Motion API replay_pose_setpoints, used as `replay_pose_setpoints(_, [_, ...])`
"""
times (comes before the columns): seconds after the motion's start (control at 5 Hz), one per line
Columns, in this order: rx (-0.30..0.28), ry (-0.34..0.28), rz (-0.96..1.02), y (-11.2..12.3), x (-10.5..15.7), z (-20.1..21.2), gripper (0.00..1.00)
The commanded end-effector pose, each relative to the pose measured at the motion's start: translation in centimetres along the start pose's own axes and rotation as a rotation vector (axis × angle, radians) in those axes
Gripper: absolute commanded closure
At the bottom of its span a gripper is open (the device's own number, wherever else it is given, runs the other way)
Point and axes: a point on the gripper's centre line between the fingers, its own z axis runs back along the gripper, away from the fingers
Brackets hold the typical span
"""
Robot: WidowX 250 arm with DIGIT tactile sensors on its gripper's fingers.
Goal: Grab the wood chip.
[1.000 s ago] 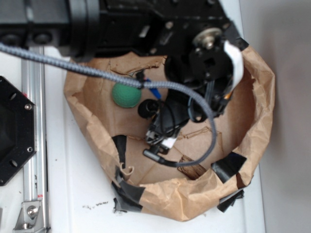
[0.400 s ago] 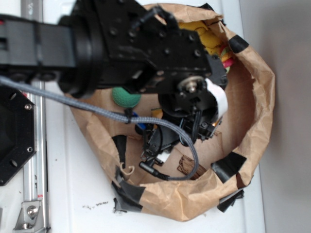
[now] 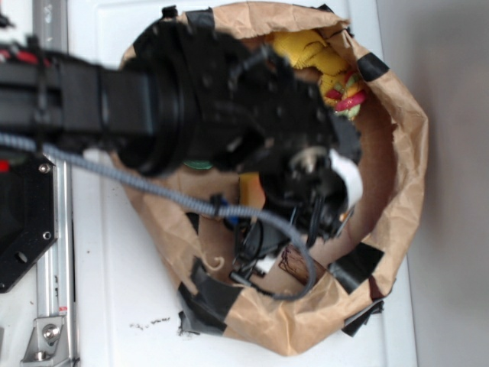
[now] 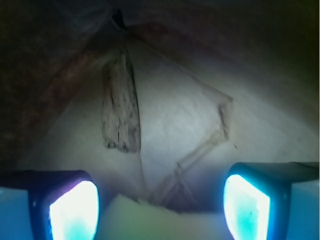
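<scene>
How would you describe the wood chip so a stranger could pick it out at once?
Find the brown paper bag taped with black patches. On its floor near the front rim, just beside the gripper, lies the wood chip. It is a dark, rough, grainy sliver, unlike the smooth tape.

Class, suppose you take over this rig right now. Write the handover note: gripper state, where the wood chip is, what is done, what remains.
Gripper: open, nothing between its fingers, low inside the brown paper bowl.
Wood chip: lying on the paper floor, ahead of the fingers and left of centre in the wrist view, untouched.
Done: approach into the bowl.
Left: line up over the chip, lower, close, lift.
</scene>
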Motion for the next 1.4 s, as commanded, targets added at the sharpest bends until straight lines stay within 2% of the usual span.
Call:
replay_pose_setpoints(0.0, [0.055, -0.095, -0.136, -2.4, 1.9, -0.5, 0.0])
replay_pose_setpoints(0.2, [0.089, -0.091, -0.166, -2.8, 2.1, -1.8, 0.0])
replay_pose_setpoints(0.4, [0.128, -0.062, -0.214, -3.8, 2.9, -3.8, 0.0])
replay_pose_setpoints(0.6, [0.202, -0.016, -0.236, -4.7, 3.7, -4.9, 0.0])
replay_pose_setpoints(0.8, [0.266, 0.031, -0.189, -4.5, 3.9, -5.6, 0.95])
replay_pose_setpoints(1.0, [0.261, 0.028, -0.109, -3.3, 3.8, -5.5, 1.0])
replay_pose_setpoints(1.2, [0.276, 0.037, -0.027, -2.0, 3.4, -4.4, 1.0])
